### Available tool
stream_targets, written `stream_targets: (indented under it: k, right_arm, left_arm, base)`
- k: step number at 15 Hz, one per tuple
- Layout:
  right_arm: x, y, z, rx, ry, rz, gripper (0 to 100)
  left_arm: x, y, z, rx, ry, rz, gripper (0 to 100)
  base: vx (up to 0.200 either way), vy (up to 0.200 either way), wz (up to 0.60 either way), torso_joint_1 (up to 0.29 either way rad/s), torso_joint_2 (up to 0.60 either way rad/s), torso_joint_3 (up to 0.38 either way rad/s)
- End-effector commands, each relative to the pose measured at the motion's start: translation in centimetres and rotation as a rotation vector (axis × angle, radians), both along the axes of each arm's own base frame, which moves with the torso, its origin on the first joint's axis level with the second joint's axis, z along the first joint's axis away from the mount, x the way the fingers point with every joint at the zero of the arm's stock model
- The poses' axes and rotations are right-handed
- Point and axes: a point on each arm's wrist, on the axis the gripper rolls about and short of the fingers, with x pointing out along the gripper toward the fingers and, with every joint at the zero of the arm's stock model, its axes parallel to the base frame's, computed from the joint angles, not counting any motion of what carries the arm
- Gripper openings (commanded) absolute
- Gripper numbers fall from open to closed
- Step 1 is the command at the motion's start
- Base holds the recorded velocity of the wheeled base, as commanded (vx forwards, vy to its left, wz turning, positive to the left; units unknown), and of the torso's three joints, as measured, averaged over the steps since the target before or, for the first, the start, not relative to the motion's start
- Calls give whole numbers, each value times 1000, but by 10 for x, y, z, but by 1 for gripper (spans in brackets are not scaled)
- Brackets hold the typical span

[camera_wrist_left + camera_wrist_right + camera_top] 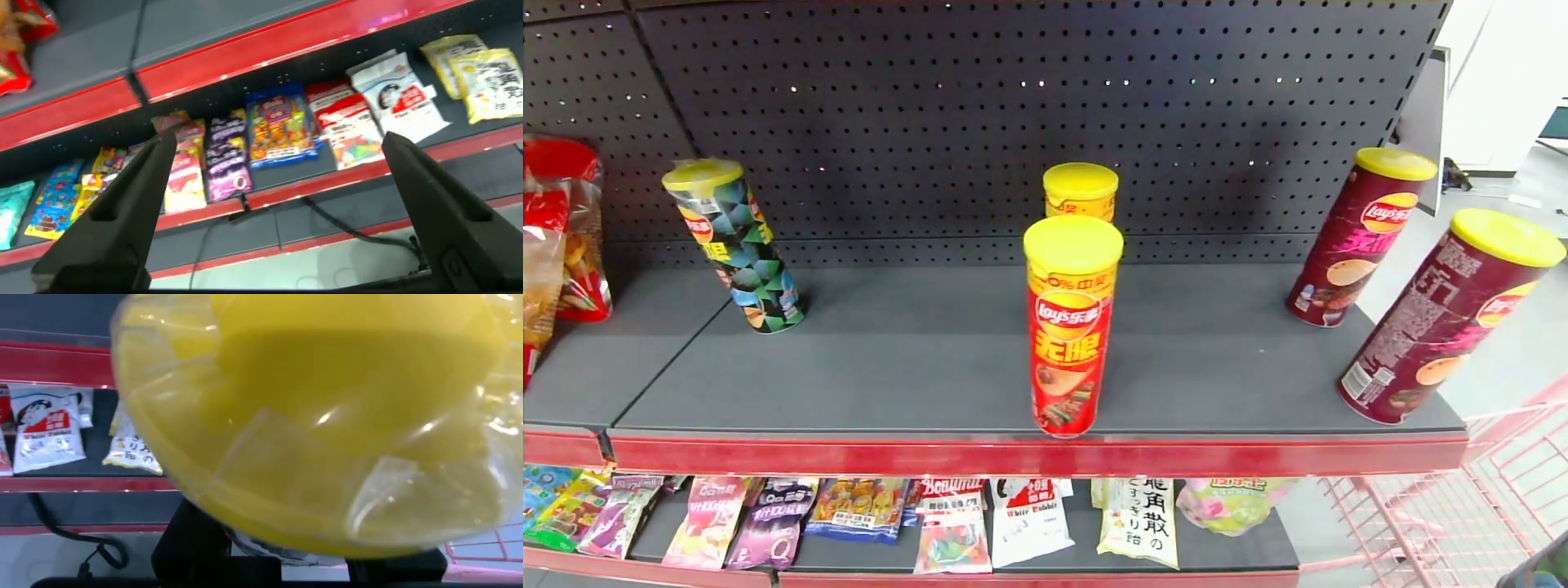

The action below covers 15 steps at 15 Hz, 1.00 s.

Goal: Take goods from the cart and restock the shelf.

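Shelf comes first: a grey deck with a red front lip, and a perforated back panel rising behind it. At its right end, lower down, I see one pink wire cart.

I count five yellow-lidded cans standing on the deck. One dark patterned can is at the left rear. Two red ones are in the middle, with the front red can at the lip and the rear red can straight behind it. Two maroon ones are on the right, the rear maroon can near the panel and the front maroon can at the deck's right front corner.

A sixth, the held can, is down in front of the lower shelf. Its yellow lid is right up against my right wrist camera, and the right gripper is clamped on its body.

The lower shelf carries about nine snack packets in one row. My left gripper hangs before that row with its fingers spread wide.

Bagged snacks sit at the upper deck's left end; I cannot tell how many.
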Motion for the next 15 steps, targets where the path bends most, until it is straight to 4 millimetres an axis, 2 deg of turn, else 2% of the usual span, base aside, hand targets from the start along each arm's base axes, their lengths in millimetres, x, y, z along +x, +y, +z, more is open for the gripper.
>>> stream_targets:
  k: [1,15]
  right_arm:
    - [-1,0,0,1,-3,0,0]
    - [-6,0,-10,-2,-3,2,0]
  left_arm:
    - [0,0,0,1,0,1,100]
    - [0,0,0,1,-1,1,100]
  base:
    - [0,200,0,2,2,7]
    - [0,200,0,4,2,2]
